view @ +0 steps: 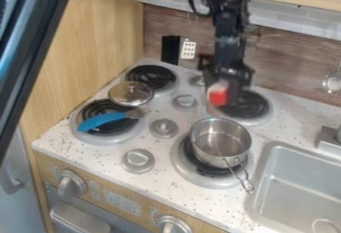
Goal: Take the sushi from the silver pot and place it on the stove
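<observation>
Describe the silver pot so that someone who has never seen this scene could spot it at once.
Start at the speckled white stove top and find its front burner beside the sink. The silver pot sits there, its wire handle pointing toward the viewer. Unlike the low, see-through lid, it is deep and open.

White speckled stovetop [93,152] | silver pot [223,150], front-right burner [202,174] | glass lid [130,93] between left burners | blue-handled utensil [100,121], front-left burner [98,139]
</observation>
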You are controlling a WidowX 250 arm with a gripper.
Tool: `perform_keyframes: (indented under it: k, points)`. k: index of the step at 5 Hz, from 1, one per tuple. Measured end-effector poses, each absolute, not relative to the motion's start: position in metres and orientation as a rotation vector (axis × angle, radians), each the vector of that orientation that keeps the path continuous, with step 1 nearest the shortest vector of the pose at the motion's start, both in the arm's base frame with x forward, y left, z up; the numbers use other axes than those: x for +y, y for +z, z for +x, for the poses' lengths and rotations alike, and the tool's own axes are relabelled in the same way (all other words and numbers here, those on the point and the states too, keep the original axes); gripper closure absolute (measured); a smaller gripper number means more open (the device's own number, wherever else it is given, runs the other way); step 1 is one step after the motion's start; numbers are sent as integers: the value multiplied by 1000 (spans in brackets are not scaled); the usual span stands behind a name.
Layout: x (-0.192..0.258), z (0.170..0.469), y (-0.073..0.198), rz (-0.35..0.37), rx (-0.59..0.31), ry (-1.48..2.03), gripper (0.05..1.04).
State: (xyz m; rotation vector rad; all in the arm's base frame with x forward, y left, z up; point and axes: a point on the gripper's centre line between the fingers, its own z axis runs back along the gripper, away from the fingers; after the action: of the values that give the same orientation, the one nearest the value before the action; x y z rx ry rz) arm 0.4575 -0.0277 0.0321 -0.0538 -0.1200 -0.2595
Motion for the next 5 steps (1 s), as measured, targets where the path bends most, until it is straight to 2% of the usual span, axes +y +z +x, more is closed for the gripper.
perform_keyframes:
  k: [1,3,5]
  points:
    - [-13,457,15,-56,-75,-216,493]
    - [-1,461,-27,-43,-61,-136,493]
    - [7,470,-41,7,-80,-111,493]
